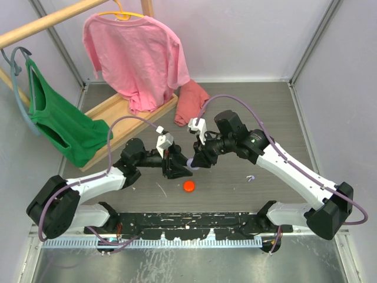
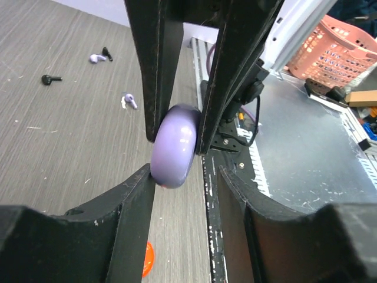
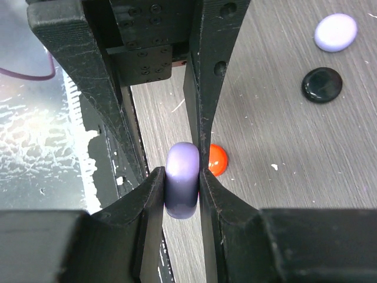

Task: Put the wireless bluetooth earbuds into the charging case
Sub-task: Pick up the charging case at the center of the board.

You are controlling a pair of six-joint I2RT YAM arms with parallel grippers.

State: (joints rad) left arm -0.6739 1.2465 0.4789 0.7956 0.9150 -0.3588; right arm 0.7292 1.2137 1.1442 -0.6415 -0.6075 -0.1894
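Note:
A round lavender charging case (image 3: 182, 180) hangs edge-on above the table, and my right gripper (image 3: 181, 177) is shut on its flat faces. My left gripper (image 2: 187, 177) stands open around the same case (image 2: 174, 147), with only one finger (image 2: 138, 194) touching it. In the top view the two grippers meet at mid-table, left gripper (image 1: 177, 170) and right gripper (image 1: 194, 160). Loose earbuds lie on the table: two lavender earbuds (image 2: 97, 58) (image 2: 129, 101) and two black earbuds (image 2: 50, 78) (image 2: 107, 53). One lavender earbud (image 1: 251, 177) shows in the top view. No orange-red earbud is visible.
An orange puck (image 1: 189, 186) lies on the table just below the grippers. A second lavender puck (image 3: 336, 32) and a black puck (image 3: 322, 84) lie farther off. A wooden rack with pink shirt (image 1: 138, 53) and green top (image 1: 59, 124) fills the back left. An orange basket (image 2: 347, 41) stands off-table.

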